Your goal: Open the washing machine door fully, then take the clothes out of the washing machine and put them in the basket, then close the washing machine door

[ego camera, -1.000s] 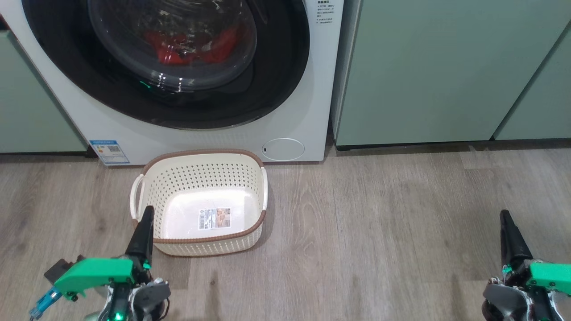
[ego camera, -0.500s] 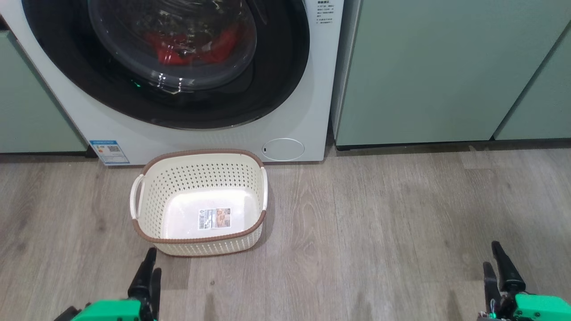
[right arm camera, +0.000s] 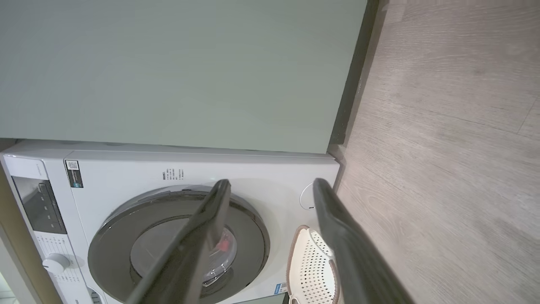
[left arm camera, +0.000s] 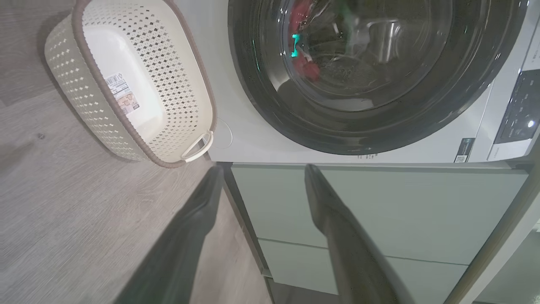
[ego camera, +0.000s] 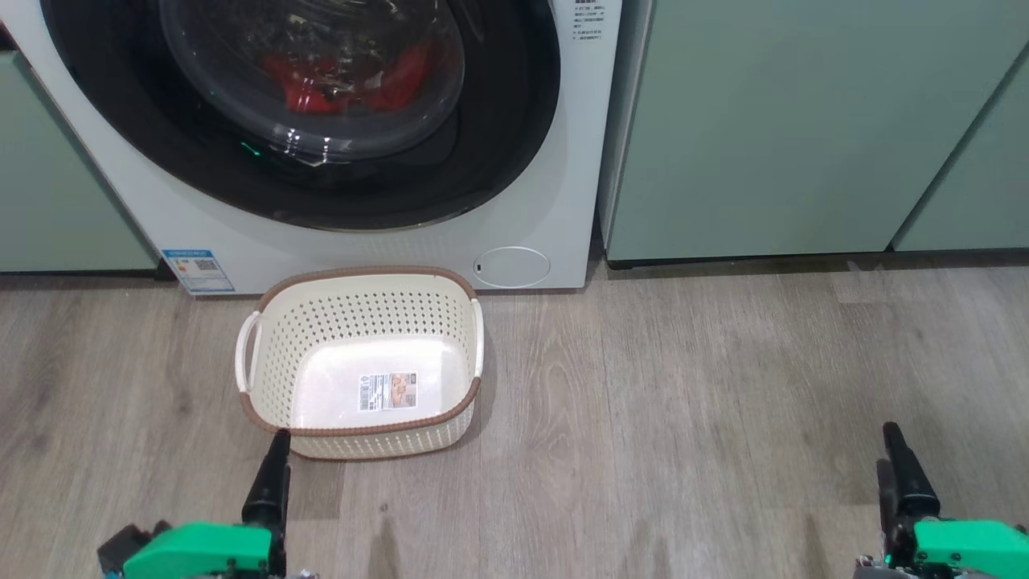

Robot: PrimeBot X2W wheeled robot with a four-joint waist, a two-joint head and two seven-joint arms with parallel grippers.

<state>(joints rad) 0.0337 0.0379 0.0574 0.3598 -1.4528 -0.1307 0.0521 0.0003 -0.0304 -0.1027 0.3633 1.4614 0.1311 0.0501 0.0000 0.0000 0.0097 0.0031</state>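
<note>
The white washing machine (ego camera: 555, 201) stands at the upper left of the head view. Its door (ego camera: 514, 121), with a glossy black rim, stands slightly ajar. Red clothes (ego camera: 321, 80) show through the clear window. The cream basket (ego camera: 362, 273) sits on the floor just in front of the machine with nothing in it but a label. My left gripper (ego camera: 276, 450) is low at the left, just in front of the basket's near rim, and open (left arm camera: 263, 169). My right gripper (ego camera: 891, 446) is low at the far right, also open (right arm camera: 272, 182), holding nothing.
Pale green cabinets (ego camera: 804, 121) flank the machine on the right and on the left (ego camera: 48, 201). A small round white panel (ego camera: 511, 267) sits at the machine's lower right corner. Grey wood floor (ego camera: 683, 402) stretches between the basket and my right gripper.
Both grippers have gone from shut to open and have dropped towards the bottom edge of the head view. The door, clothes and basket have not moved.
</note>
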